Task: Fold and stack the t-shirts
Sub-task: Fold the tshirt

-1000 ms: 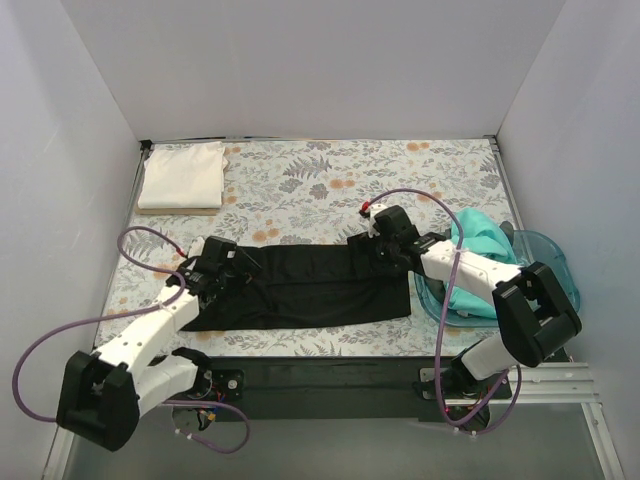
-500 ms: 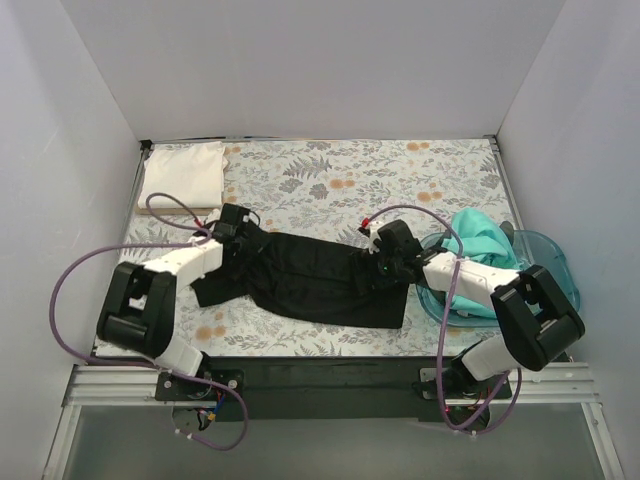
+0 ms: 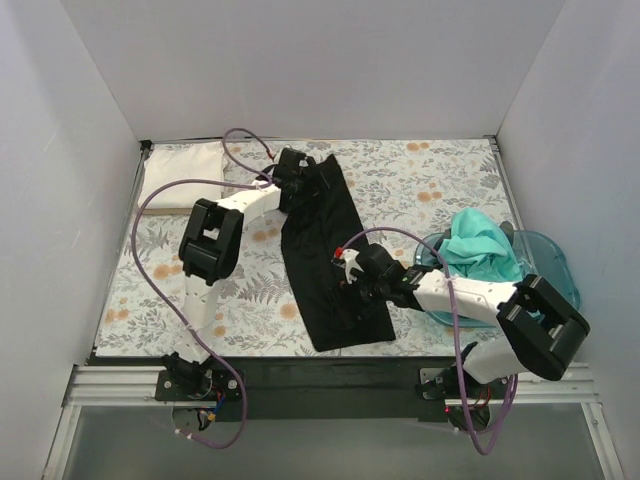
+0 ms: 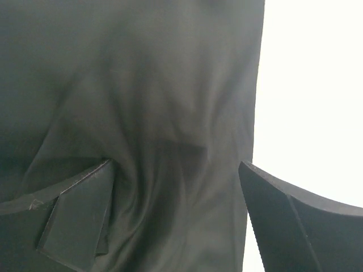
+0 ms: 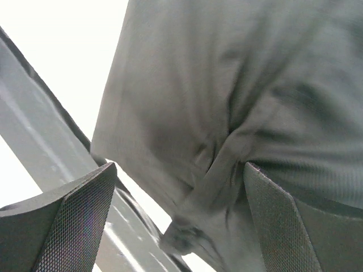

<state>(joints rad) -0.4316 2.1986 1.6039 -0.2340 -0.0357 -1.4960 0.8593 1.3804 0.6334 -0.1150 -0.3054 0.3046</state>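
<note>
Count: three t-shirts, two grippers, one bin. The black t-shirt (image 3: 325, 260) is drawn out in a long band between the two grippers, over the floral table cover (image 3: 420, 180). The left gripper (image 3: 302, 172) sits at the band's far end, on its left corner. Its wrist view shows the fingers (image 4: 79, 218) wide apart, with bunched black cloth in the gap and creases running into it, but it is not clamped on cloth. The right gripper (image 3: 350, 277) is on the band's right edge, and the shirt's near end lies flat just past it toward the arm bases. Its wrist view shows the same wide-open stance, with cloth puckered and gathered between the fingers (image 5: 74, 215), but it too is not holding the shirt. The white t-shirt (image 3: 182, 177) is folded flat, left of the left gripper and apart from it. The teal t-shirt (image 3: 482, 245) is heaped in the blue bin (image 3: 555, 260), right of the right gripper and behind that arm's forearm. A purple cable (image 3: 400, 232) arches above the right gripper. Nothing lies on the black shirt besides the grippers.
</note>
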